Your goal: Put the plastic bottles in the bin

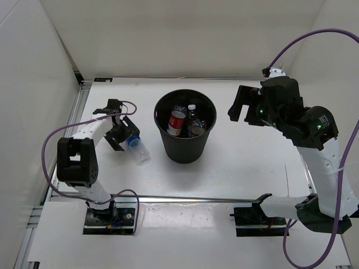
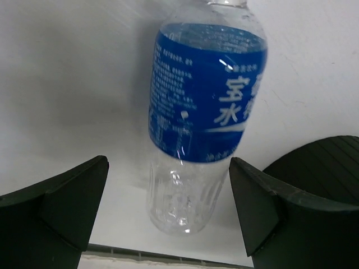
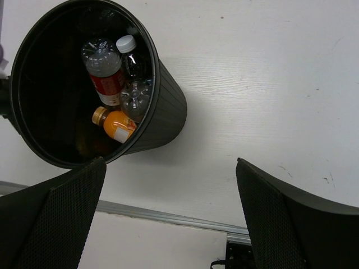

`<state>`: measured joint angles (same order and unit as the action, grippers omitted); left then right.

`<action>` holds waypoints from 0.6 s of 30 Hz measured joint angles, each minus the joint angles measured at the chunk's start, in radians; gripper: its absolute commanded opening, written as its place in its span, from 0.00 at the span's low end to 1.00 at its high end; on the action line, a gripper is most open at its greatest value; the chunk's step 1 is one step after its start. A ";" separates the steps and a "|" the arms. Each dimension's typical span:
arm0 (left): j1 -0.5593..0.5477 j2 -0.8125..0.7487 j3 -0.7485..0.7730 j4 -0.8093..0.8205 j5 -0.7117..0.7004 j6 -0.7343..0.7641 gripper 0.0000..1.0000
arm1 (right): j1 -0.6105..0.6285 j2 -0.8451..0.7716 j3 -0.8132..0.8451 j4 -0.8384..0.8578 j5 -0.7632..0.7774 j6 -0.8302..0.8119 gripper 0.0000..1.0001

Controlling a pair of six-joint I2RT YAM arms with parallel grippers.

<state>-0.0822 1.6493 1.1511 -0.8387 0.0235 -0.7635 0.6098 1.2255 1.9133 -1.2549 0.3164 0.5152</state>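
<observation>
A clear plastic bottle with a blue label (image 1: 138, 148) lies on the white table left of the bin. My left gripper (image 1: 125, 138) is open just above it. In the left wrist view the bottle (image 2: 202, 112) has its clear base between my spread fingers (image 2: 61, 207), with gaps on both sides. The black bin (image 1: 162, 106) stands mid-table and holds a red-labelled bottle (image 1: 177, 122) and a clear white-capped one (image 1: 192, 110). My right gripper (image 1: 238, 106) is open and empty, raised right of the bin. Its view shows the bin (image 3: 168, 112) with the red-labelled bottle (image 3: 106, 73) and an orange bottle (image 3: 115, 124).
White walls close in the table at the back and both sides. A metal rail (image 1: 185, 198) runs along the table's near edge, also in the right wrist view (image 3: 168, 216). The bin's ribbed wall (image 2: 325, 168) shows close on the right of the left wrist view.
</observation>
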 measured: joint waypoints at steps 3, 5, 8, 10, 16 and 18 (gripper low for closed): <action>-0.008 0.065 0.006 0.018 0.028 0.008 0.98 | 0.000 -0.003 -0.008 -0.001 -0.006 0.000 1.00; -0.012 0.111 0.010 0.029 0.056 0.012 0.91 | 0.000 -0.003 -0.012 0.000 -0.008 0.000 1.00; -0.019 0.168 0.011 0.036 0.096 0.020 0.68 | 0.000 -0.004 -0.014 0.000 -0.010 0.000 1.00; -0.020 0.172 0.016 0.032 0.115 0.026 0.56 | 0.000 -0.004 -0.014 0.000 -0.010 0.000 1.00; -0.010 0.107 0.100 -0.009 0.134 0.003 0.49 | 0.000 -0.008 -0.032 0.001 -0.020 0.001 1.00; -0.004 0.056 0.192 -0.040 0.135 -0.014 0.49 | 0.000 -0.011 -0.050 0.000 -0.025 0.002 1.00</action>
<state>-0.0864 1.7058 1.3434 -0.8787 0.1581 -0.7773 0.6098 1.2140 1.8633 -1.2545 0.2913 0.5171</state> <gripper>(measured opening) 0.702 0.998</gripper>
